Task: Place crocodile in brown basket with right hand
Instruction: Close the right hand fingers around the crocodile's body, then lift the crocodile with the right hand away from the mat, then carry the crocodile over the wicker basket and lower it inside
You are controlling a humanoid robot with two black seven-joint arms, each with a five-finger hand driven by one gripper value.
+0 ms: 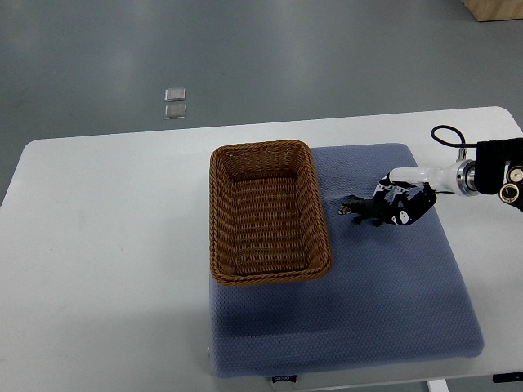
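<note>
**A:** How is the right hand point(403, 204) set?
**B:** Its fingers are curled around the back end of the crocodile point(359, 210), and the arm reaches in from the right edge. The head and snout stick out free, pointing left

**A:** And where is the crocodile itself?
**B:** In that grip, over the blue mat point(392, 294), near the right wall of the brown basket point(260, 149) but outside it. From above I cannot tell whether it is lifted clear of the mat or touching it

**A:** So the step in hand is the carry across?
**B:** I judge so. The thing to get right is height. The basket wall stands up from the mat and the snout leads the way, so the toy should rise first and cross the rim with room to spare. A low sweep could catch the wicker and push the basket along the mat

**A:** Where should it let go?
**B:** Over the middle of the basket floor, which is bare, and low down, so the toy neither bounces out nor ends up lying on the rim. The grip takes only the rear, so a slow move seems wiser, since the free front could swing or slip

**A:** Anything else to mind?
**B:** The mat lies on the white tabletop point(106, 245), and the left arm is out of view
</note>
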